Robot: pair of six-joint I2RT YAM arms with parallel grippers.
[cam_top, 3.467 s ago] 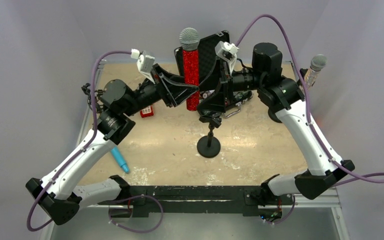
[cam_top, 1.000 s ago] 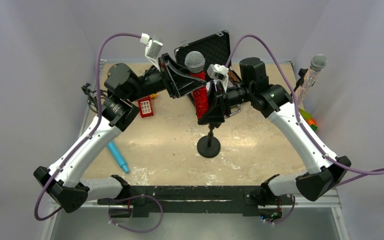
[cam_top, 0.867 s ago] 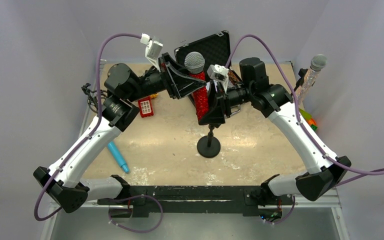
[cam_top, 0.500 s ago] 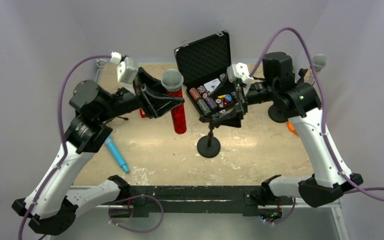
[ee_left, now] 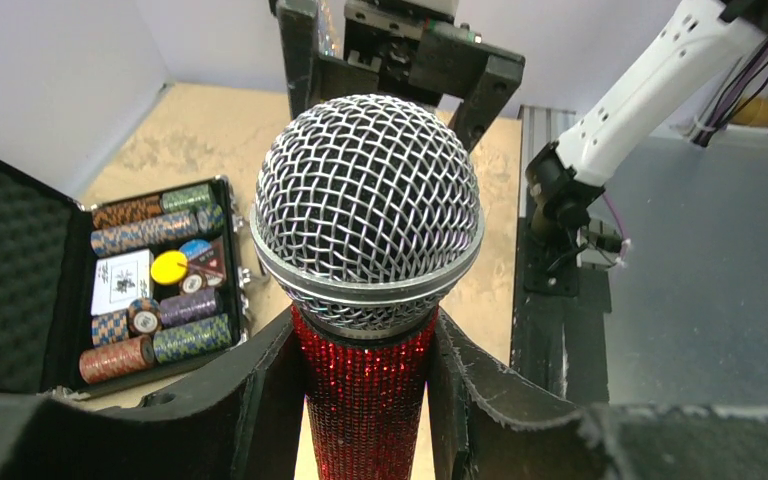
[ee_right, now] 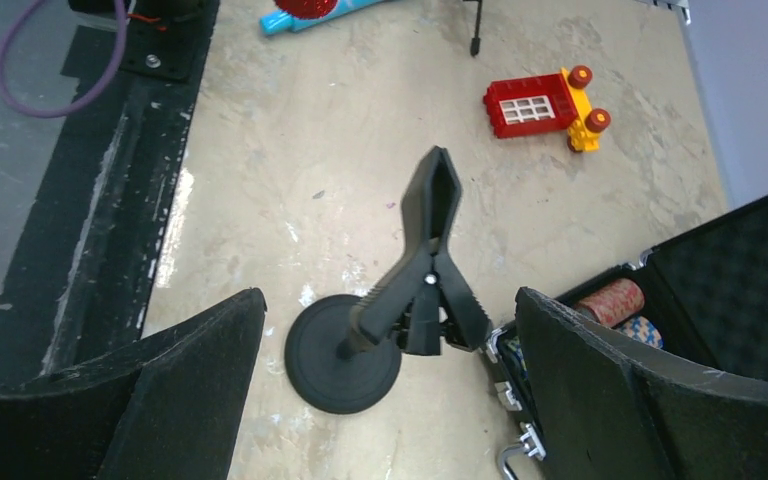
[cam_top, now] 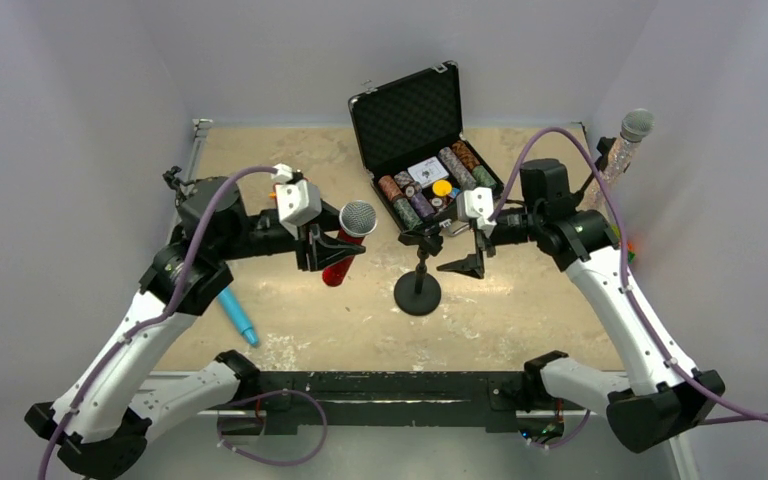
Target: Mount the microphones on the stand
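Note:
My left gripper (cam_top: 328, 250) is shut on the red glitter microphone (cam_top: 340, 262) just below its grey mesh head (ee_left: 367, 215) and holds it tilted above the table, left of the stand. The black stand (cam_top: 418, 290) has a round base (ee_right: 342, 352) and an empty clip (ee_right: 430, 260) on top. My right gripper (cam_top: 454, 248) is open and empty just right of the clip; its fingers (ee_right: 190, 385) point toward the stand without touching. The light-blue microphone (cam_top: 238, 315) lies near the front left. The silver glitter microphone (cam_top: 626, 142) leans in the back right corner.
An open black case of poker chips (cam_top: 420, 130) stands behind the stand and also shows in the left wrist view (ee_left: 150, 280). A red and yellow toy lies on the table to the left. Grey walls enclose the table.
My left arm has pulled the red microphone away from the stand, leftward and lower. My right gripper has moved away from the red microphone and dropped to its right, open.

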